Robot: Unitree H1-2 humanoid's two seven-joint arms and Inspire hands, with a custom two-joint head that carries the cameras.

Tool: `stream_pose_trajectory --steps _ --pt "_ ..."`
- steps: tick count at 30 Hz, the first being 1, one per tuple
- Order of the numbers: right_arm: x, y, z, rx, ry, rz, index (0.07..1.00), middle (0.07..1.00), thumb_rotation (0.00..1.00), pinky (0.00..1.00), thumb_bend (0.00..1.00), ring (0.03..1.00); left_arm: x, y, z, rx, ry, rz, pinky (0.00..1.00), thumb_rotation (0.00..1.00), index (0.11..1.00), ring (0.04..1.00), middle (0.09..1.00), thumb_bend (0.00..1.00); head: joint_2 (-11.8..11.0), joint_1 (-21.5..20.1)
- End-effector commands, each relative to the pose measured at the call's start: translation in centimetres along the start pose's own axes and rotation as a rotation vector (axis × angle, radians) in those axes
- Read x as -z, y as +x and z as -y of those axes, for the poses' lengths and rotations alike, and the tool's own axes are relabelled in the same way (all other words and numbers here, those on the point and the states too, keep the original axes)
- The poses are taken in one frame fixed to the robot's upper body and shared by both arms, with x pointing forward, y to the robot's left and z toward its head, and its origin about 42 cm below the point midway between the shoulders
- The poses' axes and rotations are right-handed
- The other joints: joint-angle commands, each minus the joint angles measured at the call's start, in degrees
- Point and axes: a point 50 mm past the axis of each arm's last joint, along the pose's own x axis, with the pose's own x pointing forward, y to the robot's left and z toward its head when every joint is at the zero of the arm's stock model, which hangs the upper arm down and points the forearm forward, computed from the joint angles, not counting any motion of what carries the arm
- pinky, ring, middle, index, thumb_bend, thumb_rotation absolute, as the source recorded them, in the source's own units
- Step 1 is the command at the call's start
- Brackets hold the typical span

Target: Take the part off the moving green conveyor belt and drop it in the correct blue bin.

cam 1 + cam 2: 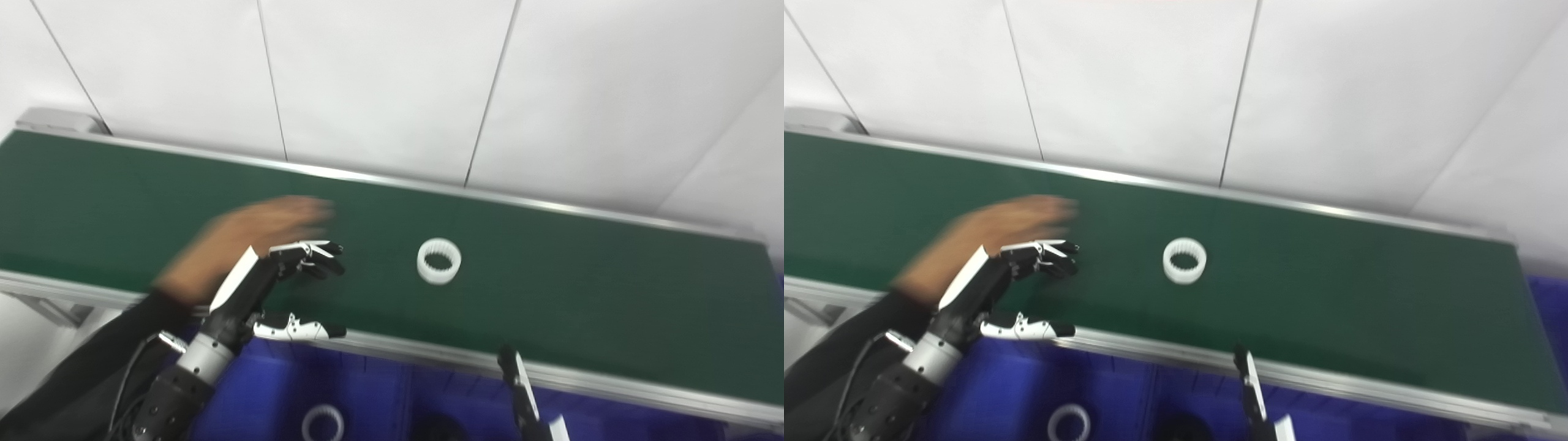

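Ring: alone on the belt.
Left hand: fingers spread, empty, beside a blurred human hand.
Right hand: cut off, grip unclear.
Bin: partly hidden.

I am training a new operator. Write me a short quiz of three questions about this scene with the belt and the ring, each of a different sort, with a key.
1. True or false: the left hand already holds the white ring on the green conveyor belt.
2. Multiple choice: where does a second white ring lie? A) on the belt's far edge B) in the blue bin below the belt's near rail C) in the right hand
3. Fill in: behind the robot's left hand, a blurred human ____ reaches over the belt.

Key: 1 false, its fingers are apart and short of the ring; 2 B; 3 hand.
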Motion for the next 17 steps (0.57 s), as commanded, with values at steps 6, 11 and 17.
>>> stream_pose_trajectory --steps 6,11,17 --pt "-2.0 0.6 0.2 0.017 0.003 0.012 0.992 0.978 0.56 0.97 0.81 0.972 -0.7 -1.9 2.7 0.087 -0.120 0.085 0.79 0.39 0.873 0.866 0.888 0.70 4.3 -2.6" --pt "-2.3 0.7 0.2 0.009 0.010 -0.004 0.995 0.981 0.54 0.98 0.82 0.971 0.1 -3.3 4.3 0.107 -0.206 0.048 0.87 0.38 0.881 0.909 0.913 0.74 4.7 -3.1" --pt "-2.3 0.6 -0.1 -0.003 0.000 -0.030 0.993 0.977 0.54 0.96 0.82 0.964 1.4 -5.1 5.2 0.161 -0.243 0.003 0.90 0.46 0.916 0.948 0.955 0.77 3.9 -4.8"
